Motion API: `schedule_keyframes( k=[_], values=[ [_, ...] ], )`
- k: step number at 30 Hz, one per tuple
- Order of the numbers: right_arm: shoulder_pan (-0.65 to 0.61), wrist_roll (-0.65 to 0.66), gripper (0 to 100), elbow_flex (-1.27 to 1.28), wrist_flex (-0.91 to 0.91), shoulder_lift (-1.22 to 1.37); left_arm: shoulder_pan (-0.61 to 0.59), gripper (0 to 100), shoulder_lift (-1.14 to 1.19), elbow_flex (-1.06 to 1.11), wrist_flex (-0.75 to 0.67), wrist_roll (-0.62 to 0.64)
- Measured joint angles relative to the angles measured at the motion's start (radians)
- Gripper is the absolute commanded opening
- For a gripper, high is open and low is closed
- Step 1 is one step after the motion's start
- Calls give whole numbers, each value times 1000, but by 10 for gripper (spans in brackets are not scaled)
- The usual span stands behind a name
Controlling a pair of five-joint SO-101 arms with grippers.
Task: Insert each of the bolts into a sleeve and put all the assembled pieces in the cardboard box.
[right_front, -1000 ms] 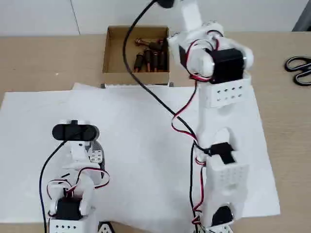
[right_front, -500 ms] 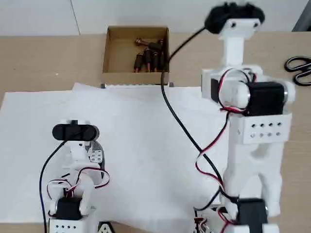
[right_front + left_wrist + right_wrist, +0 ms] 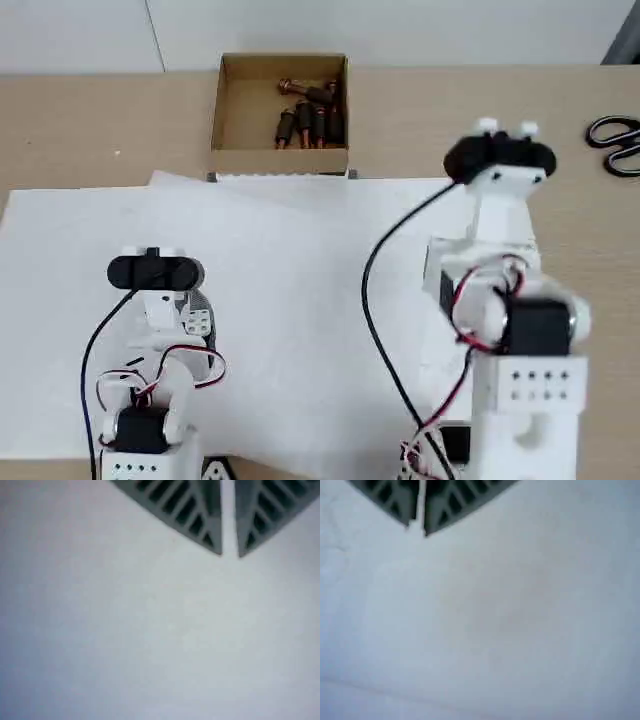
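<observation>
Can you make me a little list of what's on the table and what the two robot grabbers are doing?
Paper: white paper sheet beneath both arms
Box: cardboard box, open, beyond the paper
Inside: assembled pieces, bunched at one side
Left gripper: fingers shut, empty, over paper
Right gripper: fingers shut, empty, over paper
Extra: scissors on the table

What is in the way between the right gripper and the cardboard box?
Nothing visible. Between the right gripper and the cardboard box lie just flat white paper and bare table. The bolts are already inside the box.
</observation>
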Motion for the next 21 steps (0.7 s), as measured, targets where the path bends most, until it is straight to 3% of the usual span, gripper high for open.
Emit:
schedule_keyframes(
  k=[11,15,21],
  values=[
    [-2,81,4,615,-288,-385,0,6,0,0,0,0],
    [54,140,4,804,-390,-545,0,6,0,0,0,0],
    [83,176,3,1013,-420,-799,0,6,0,0,0,0]
  ],
)
